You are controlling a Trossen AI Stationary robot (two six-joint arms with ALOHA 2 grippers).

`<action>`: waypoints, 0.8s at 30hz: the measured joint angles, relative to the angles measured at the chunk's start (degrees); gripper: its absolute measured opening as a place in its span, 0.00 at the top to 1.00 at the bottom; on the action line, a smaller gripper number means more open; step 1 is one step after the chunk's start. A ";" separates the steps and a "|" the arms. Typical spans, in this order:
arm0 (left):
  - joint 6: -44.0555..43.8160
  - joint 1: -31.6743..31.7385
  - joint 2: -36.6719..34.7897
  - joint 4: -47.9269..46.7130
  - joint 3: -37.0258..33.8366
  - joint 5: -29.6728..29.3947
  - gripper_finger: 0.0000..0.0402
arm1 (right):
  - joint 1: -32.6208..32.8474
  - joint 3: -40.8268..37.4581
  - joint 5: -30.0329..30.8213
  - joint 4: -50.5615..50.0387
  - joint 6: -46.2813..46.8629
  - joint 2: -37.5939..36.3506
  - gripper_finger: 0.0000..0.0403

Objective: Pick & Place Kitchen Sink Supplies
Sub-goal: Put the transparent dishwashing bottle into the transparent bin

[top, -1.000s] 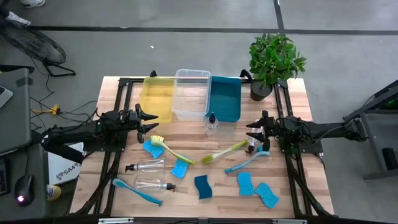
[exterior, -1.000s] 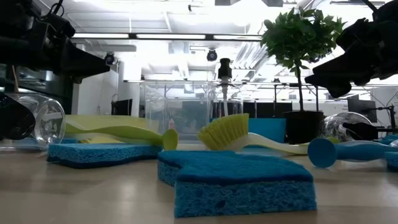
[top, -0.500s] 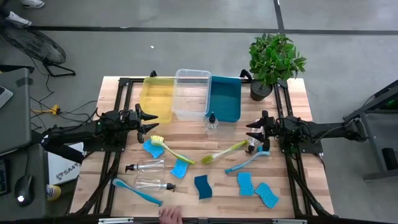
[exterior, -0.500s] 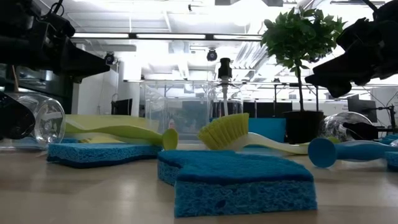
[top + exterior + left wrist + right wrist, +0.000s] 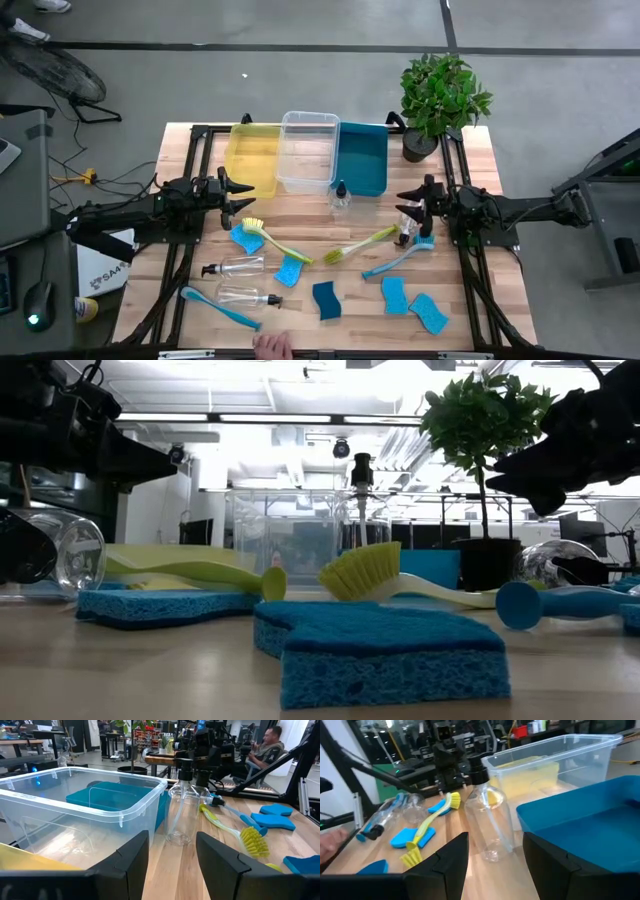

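1. We see the left gripper (image 5: 241, 186) above the table's left side, just beside the yellow bin (image 5: 254, 155), fingers spread, nothing between them.
2. The right gripper (image 5: 405, 203) sits over the right side, near the teal bin (image 5: 362, 158), fingers also apart and empty. The left wrist view shows it behind the upright bottle.
3. The three bins stand in a row at the far edge, with the clear bin (image 5: 309, 148) in the middle.
4. An upright clear bottle (image 5: 340, 199) with a black top stands just in front of the clear and teal bins, between the two grippers.
5. Two more clear bottles (image 5: 232, 267) lie on their sides at front left, another lies just under the right gripper.
6. Two yellow-green brushes (image 5: 275, 240) lie mid-table, one on each side of centre.
7. One blue brush (image 5: 219, 307) lies at front left, another beside the right gripper.
8. Blue sponges (image 5: 394, 294) lie scattered along the front half, one under the left yellow-green brush head.
9. A potted plant (image 5: 440, 95) stands at the far right corner.
10. A person's hand (image 5: 271, 346) shows at the front edge of the table.
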 joint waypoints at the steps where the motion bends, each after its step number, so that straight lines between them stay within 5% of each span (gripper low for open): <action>1: -0.01 -0.02 -0.01 0.00 0.01 0.00 0.60 | 0.00 -0.01 0.34 0.00 0.13 0.05 0.55; 15: -0.02 -0.02 -0.01 0.01 -0.01 0.00 0.60 | 0.00 -0.01 6.30 1.37 -0.55 3.30 0.55; 24: -0.02 -0.01 -0.01 0.01 -0.01 0.00 0.60 | 0.02 -0.01 6.54 10.71 -3.90 9.33 0.55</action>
